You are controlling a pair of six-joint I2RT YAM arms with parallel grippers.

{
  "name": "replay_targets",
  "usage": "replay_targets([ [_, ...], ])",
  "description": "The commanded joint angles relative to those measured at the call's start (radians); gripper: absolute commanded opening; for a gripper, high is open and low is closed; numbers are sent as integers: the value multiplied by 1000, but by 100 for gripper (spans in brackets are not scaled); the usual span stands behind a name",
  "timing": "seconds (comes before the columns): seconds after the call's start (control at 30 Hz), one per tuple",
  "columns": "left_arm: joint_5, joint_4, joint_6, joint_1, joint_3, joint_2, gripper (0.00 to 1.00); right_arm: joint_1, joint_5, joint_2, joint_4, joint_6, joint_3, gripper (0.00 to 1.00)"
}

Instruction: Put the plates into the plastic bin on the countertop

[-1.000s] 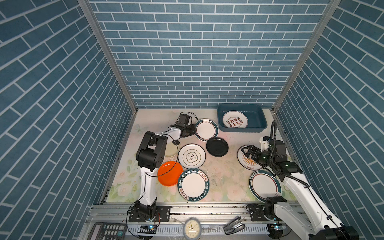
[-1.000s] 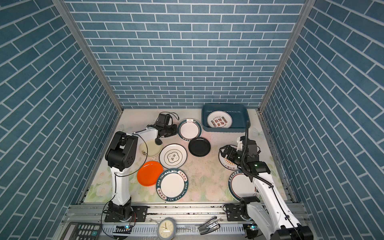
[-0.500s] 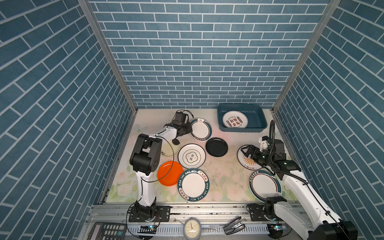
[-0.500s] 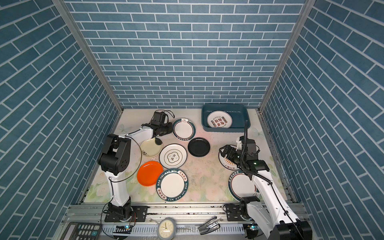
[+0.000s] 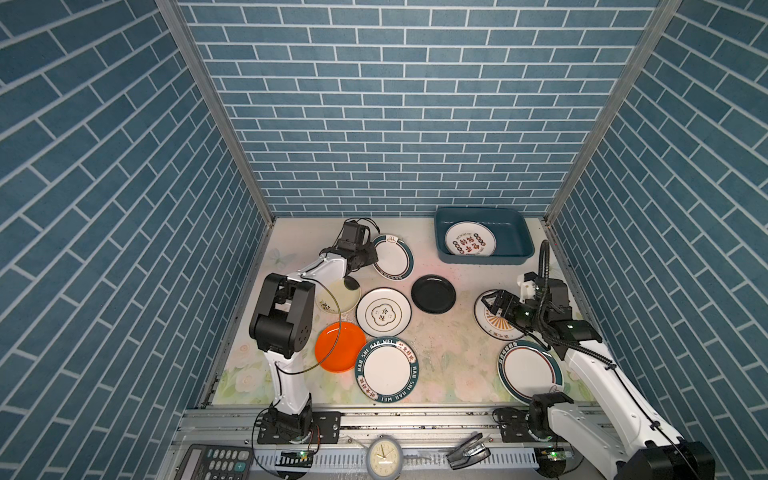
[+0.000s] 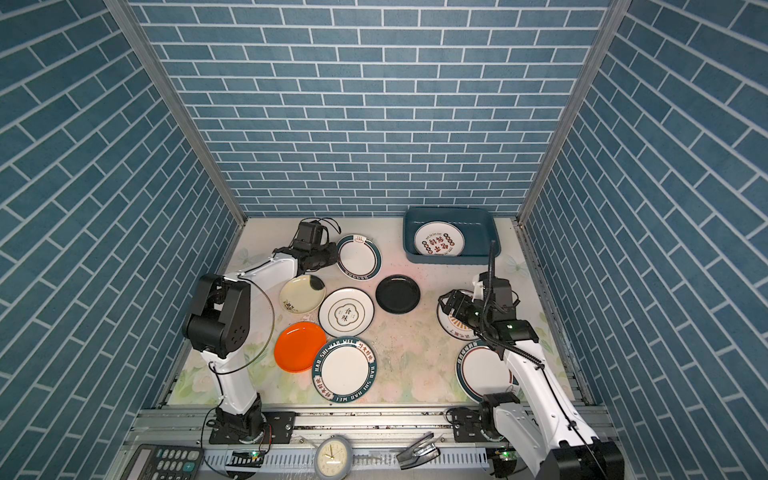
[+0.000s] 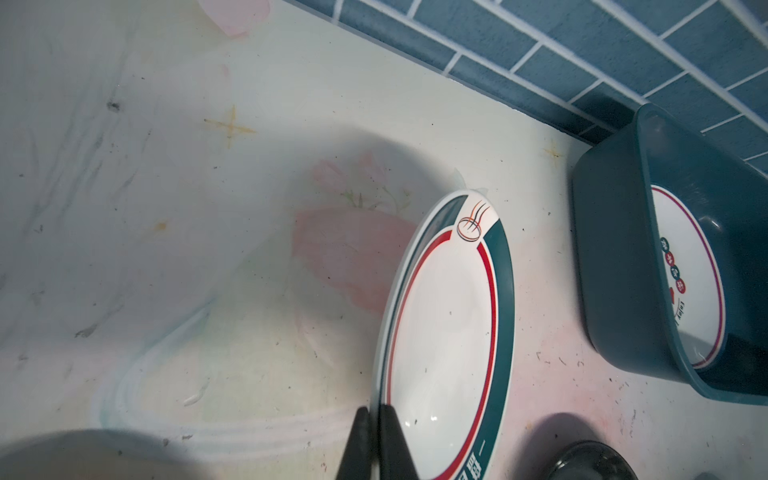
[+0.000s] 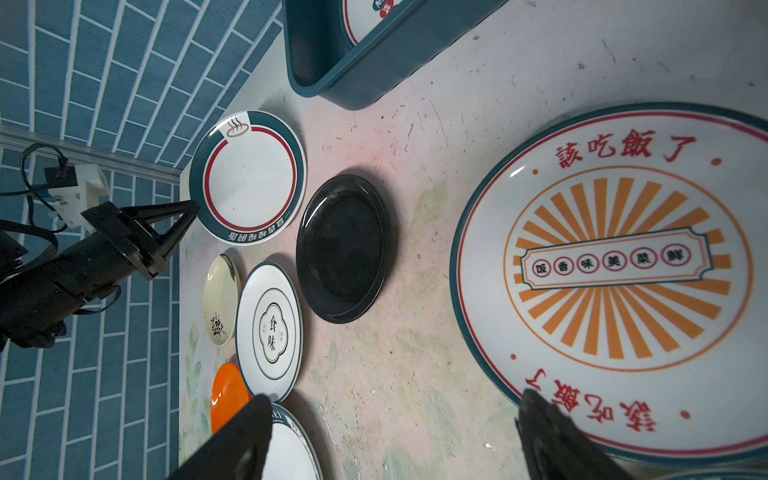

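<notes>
The left claw (image 7: 374, 411) is seen clamped shut on the near rim of the teal-rimmed plate (image 7: 449, 324), with one finger above the rim and one below. The plate is held tilted. From the broad shadow under it, it is judged to be clear of the desk (image 7: 166, 208), though whether its far edge touches cannot be told. Being round, the plate has no long axis of its own. Its steam-bowl mark is pointed away from the claw, toward the back wall. The coming move is judged to turn on one relation: in both top views the plastic bin (image 5: 484, 259) lies to the right of the held plate (image 5: 392, 257), well apart from it and against the back wall. The bin's long axis runs along that wall and its short end wall is turned toward the plate. One printed plate (image 5: 470, 244) is already lying in the bin, and bare floor is left on the side farther from the left claw. The right claw (image 8: 392, 409) is held wide open and empty. It is poised well above the sunburst plate (image 8: 623, 266), which lies flat on the desk, so that plate is nearer to the right arm.
</notes>
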Motion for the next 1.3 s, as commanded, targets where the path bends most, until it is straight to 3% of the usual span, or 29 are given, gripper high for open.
replay_targets([
  [0.0,-16,-5,15,10,-24,-45,0,-2,-4,12,17,35,19,92],
  [0.4,97,57,-42,25,-72,-158,0,-2,-36,29,65,67,8,92],
  [0.67,171,126,-102,25,-129,-253,0,4,-168,89,271,181,-37,89],
  [0.83,176,133,-114,25,-147,-273,0,21,-181,136,326,204,-33,88],
  [1.03,267,227,-201,24,-191,-287,0,85,-155,188,407,219,7,88],
  [1.27,295,261,-237,23,-239,-293,0,174,-139,355,532,249,38,86],
])
